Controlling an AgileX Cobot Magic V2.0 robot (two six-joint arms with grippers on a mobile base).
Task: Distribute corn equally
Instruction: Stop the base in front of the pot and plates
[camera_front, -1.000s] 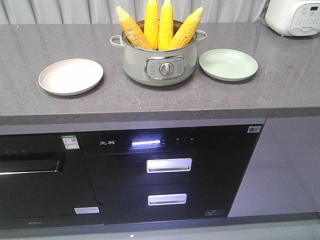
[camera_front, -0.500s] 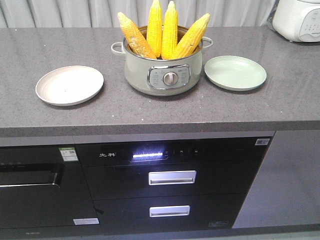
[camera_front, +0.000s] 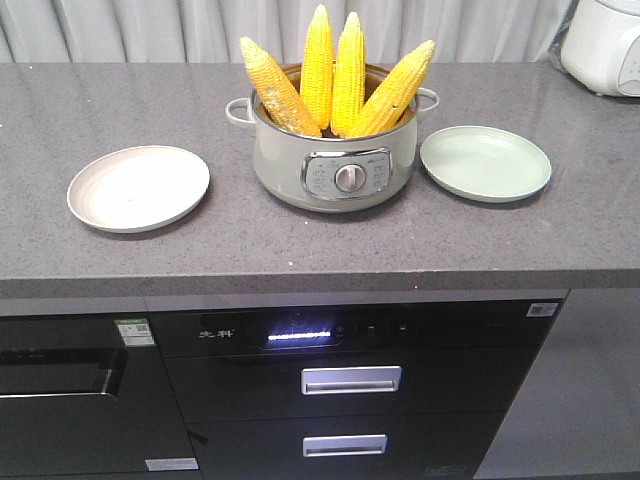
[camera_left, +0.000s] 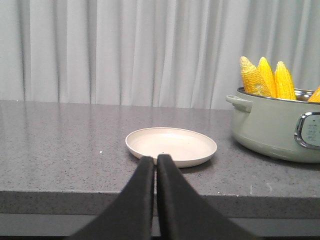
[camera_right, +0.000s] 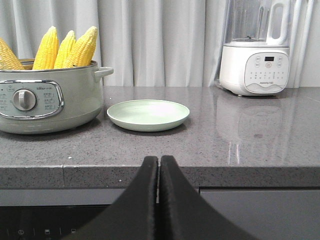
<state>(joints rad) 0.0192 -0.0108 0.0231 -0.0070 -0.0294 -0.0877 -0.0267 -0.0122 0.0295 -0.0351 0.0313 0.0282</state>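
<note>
Several corn cobs (camera_front: 318, 60) stand upright, tips up, in a pale green electric pot (camera_front: 335, 170) at the middle of the grey counter. An empty cream plate (camera_front: 138, 187) lies left of the pot and an empty green plate (camera_front: 485, 163) lies to its right. My left gripper (camera_left: 155, 158) is shut on nothing, in front of the counter edge and facing the cream plate (camera_left: 171, 145), with the corn (camera_left: 265, 77) off to its right. My right gripper (camera_right: 159, 158) is shut and empty, in front of the counter edge, facing the green plate (camera_right: 148, 114). Neither gripper shows in the front view.
A white blender (camera_right: 255, 65) stands at the counter's back right, seen also as a white appliance (camera_front: 605, 45) in the front view. Grey curtains hang behind the counter. Black built-in appliances with drawer handles (camera_front: 351, 379) sit under the countertop.
The front view has drawn closer to the counter, so the pot, plates and cabinet front sit lower and larger in the frame. Corn, pot and plates keep their places on the counter.
</note>
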